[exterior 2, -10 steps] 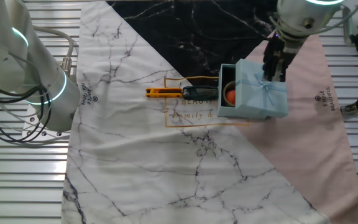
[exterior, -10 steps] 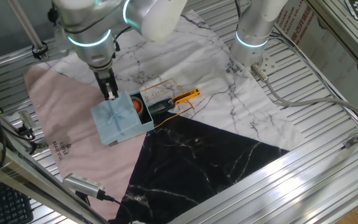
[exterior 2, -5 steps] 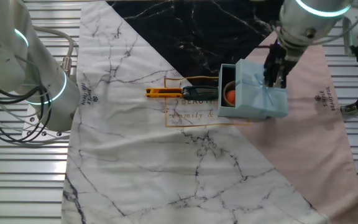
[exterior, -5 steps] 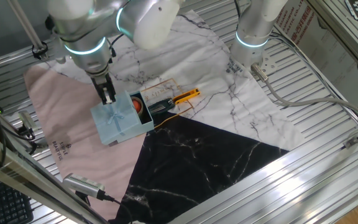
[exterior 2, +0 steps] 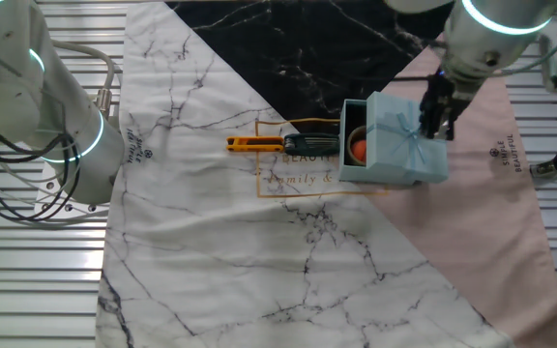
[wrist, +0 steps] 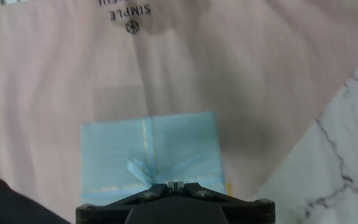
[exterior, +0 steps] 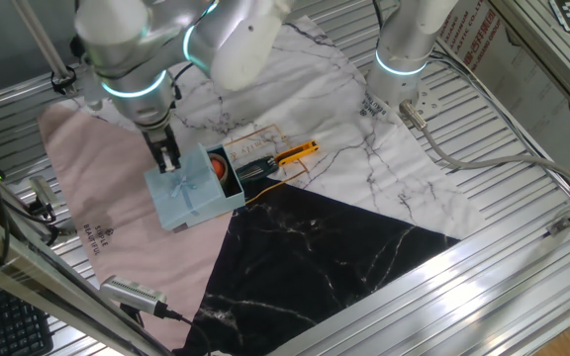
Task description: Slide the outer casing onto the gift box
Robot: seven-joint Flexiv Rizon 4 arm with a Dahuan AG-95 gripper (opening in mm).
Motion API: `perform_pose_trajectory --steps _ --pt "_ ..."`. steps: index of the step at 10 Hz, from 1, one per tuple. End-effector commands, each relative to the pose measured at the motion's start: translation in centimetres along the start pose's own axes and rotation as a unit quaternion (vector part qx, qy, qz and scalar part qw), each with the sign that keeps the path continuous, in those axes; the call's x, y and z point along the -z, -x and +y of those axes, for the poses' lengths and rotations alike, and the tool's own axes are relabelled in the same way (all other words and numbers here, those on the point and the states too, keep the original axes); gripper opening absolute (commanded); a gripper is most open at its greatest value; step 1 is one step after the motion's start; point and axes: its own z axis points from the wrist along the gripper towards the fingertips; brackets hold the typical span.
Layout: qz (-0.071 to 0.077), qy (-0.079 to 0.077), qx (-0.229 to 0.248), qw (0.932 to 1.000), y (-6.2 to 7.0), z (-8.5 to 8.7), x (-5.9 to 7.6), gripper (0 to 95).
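Pale blue square cardboard outer casing [exterior: 188, 190] [exterior 2: 404, 143] [wrist: 151, 160] partly sleeved the pale blue gift box [exterior: 224, 171] [exterior 2: 355, 145]; the gripper [exterior: 168, 162] [exterior 2: 437, 129] [wrist: 174, 185], pointed down over its ribboned top, had fingers pressed together.

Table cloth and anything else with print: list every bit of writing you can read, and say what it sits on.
"SIMPLE", upside down, with a small round logo: pink cloth, hand view.
"family &", in script inside a thin printed frame: white marble cloth, beside the gift box.
A second line above "SIMPLE": cut off, unreadable.
Small stamps on the pink cloth and the white marble cloth in the fixed views: too small to read.
Red print on the carton: blurred.
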Motion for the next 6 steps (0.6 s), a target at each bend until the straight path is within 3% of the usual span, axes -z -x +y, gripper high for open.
perform_pose_trajectory --steps 1,6 --pt "-0.002 0.002 0.001 1.0 1.1 0.2 -0.2 0.0" --pt "-0.003 0.002 0.005 1.0 3.7 0.3 -1.7 0.0"
